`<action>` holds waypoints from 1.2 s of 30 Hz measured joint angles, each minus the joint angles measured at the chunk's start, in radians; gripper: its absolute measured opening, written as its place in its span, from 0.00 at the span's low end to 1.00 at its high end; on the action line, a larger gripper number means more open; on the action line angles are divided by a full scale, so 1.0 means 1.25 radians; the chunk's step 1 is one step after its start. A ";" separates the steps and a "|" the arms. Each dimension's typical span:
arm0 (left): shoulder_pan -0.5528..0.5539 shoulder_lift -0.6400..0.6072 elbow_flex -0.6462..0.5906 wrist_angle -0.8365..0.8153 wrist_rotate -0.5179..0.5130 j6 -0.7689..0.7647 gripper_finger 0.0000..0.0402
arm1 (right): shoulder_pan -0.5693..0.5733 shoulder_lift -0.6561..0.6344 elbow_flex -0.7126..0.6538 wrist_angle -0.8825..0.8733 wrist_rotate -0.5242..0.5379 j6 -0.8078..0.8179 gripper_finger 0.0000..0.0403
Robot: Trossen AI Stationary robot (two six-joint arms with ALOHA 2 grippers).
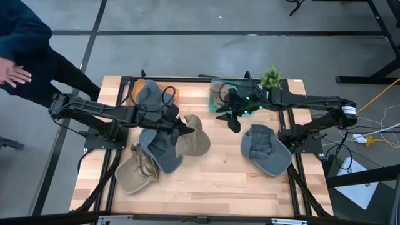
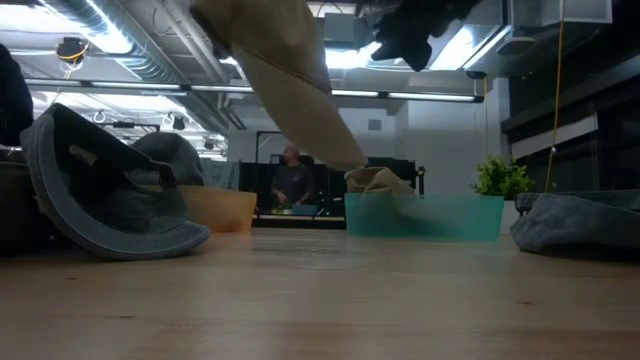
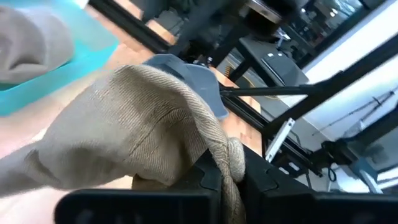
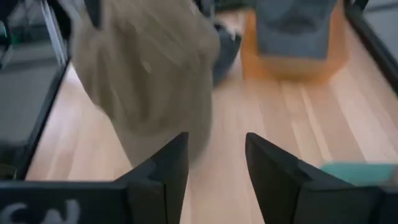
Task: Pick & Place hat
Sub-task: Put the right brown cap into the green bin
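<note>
My left gripper (image 1: 185, 128) is shut on a tan hat (image 1: 195, 141) and holds it above the table's middle. In the low view the tan hat (image 2: 290, 70) hangs clear of the tabletop. My right gripper (image 1: 235, 122) stands open just right of it, above the table, with nothing between its fingers (image 4: 214, 149). The tan hat (image 4: 143, 74) shows ahead of those fingers. A teal bin (image 1: 220, 100) at the far middle holds another tan hat (image 2: 380, 181). An orange bin (image 1: 156, 92) at the far left holds a grey hat. My left gripper pinches a bunched edge of the tan hat (image 3: 231, 155) between its two fingers. The fingers come from the table's left, nearly level. The hat spreads out beyond the fingertips and hangs down from them, lifted clear of the table.
A grey hat (image 1: 159, 150) and a tan hat (image 1: 137, 172) lie on the table's near left, under and beside my left arm. Another grey hat (image 1: 265, 150) lies at the right. A small green plant (image 1: 271, 77) stands at the far right. A person stands beyond the far left corner.
</note>
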 joint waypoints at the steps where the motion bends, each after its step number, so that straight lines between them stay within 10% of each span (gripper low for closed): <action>1: 0.010 0.004 0.000 0.000 0.004 -0.010 0.04 | 0.008 -0.007 -0.024 0.046 0.006 0.015 0.39; 22: 0.161 0.039 0.002 0.179 -0.042 -0.117 0.03 | 0.071 0.014 -0.086 0.274 0.087 0.045 0.39; 36: 0.189 0.178 0.000 0.452 -0.093 -0.137 0.04 | 0.071 0.005 0.126 0.270 0.078 -0.003 0.39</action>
